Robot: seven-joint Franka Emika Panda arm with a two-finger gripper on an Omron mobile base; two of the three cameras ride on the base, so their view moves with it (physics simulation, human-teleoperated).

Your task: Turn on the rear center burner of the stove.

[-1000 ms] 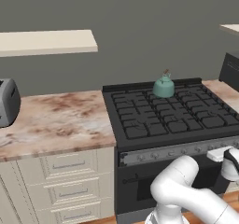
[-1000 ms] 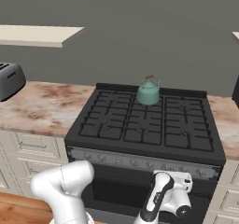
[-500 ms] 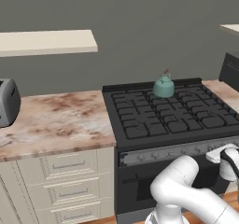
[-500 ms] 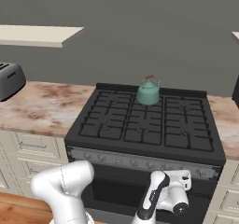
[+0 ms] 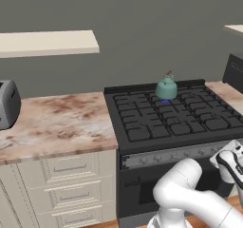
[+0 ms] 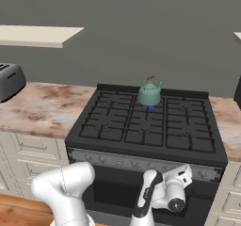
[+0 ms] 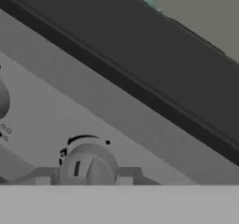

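The stove (image 5: 171, 120) (image 6: 146, 126) is a wide black gas range with a grey knob strip (image 5: 175, 154) (image 6: 117, 162). Its rear center burner (image 5: 164, 100) (image 6: 148, 108) shows a small blue flame under a teal kettle (image 5: 166, 87) (image 6: 149, 93). My gripper (image 7: 84, 175) (image 5: 231, 161) (image 6: 181, 177) is pressed up to the right part of the strip. In the hand view its fingertips (image 7: 42, 176) sit tight against both sides of a round grey knob (image 7: 88, 162), so it is shut on that knob.
A marble counter (image 5: 52, 122) (image 6: 42, 105) lies left of the stove, with a grey toaster (image 5: 7, 103) (image 6: 9, 79) on it. Cream drawers (image 5: 66, 184) are below it and a shelf (image 5: 47, 42) hangs above. A second knob (image 7: 2, 99) sits at the hand view's left edge.
The hand has stayed at the knob strip but has rolled to a tilt, turning the knob. Kettle and stove have not moved.
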